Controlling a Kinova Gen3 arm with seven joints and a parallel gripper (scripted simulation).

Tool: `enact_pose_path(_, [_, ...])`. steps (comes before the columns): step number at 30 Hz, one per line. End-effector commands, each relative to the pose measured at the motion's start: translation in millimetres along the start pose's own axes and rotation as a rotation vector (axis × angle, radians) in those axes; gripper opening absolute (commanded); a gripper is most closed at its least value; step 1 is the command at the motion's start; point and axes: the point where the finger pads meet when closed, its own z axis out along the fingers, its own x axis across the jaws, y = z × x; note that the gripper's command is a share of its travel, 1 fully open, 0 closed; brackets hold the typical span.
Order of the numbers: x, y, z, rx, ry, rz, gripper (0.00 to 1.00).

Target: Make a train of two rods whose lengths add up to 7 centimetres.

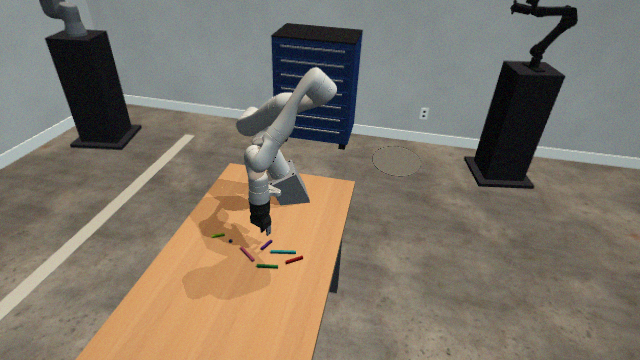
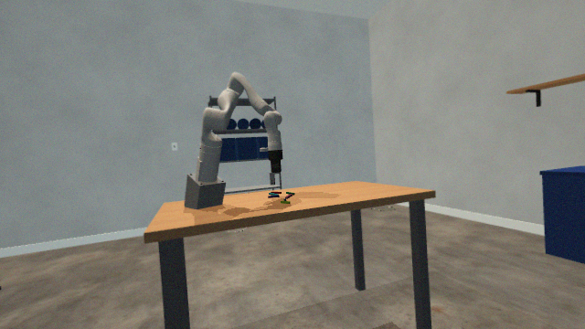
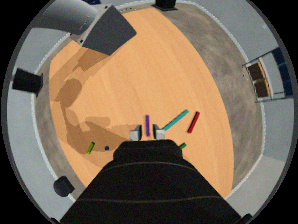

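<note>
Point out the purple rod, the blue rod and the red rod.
purple rod (image 1: pixel 266 244), top view, its middle
blue rod (image 1: pixel 230 241), top view, its centre
red rod (image 1: pixel 294 259), top view, its middle
</note>
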Motion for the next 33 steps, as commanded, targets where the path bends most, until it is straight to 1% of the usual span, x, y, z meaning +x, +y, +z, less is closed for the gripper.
enact_pose_path(1, [0.1,0.2,0.5,0.000,0.000,0.000,0.54])
enact_pose_path(8, [0.1,0.2,3.7,0.000,0.000,0.000,0.54])
enact_pose_path(19, [0.3,0.2,17.1,0.000,0.000,0.000,0.54])
enact_pose_path(21, [0.3,0.2,17.1,0.000,0.000,0.000,0.54])
enact_pose_path(33, [0.5,0.3,35.8,0.000,0.000,0.000,0.54])
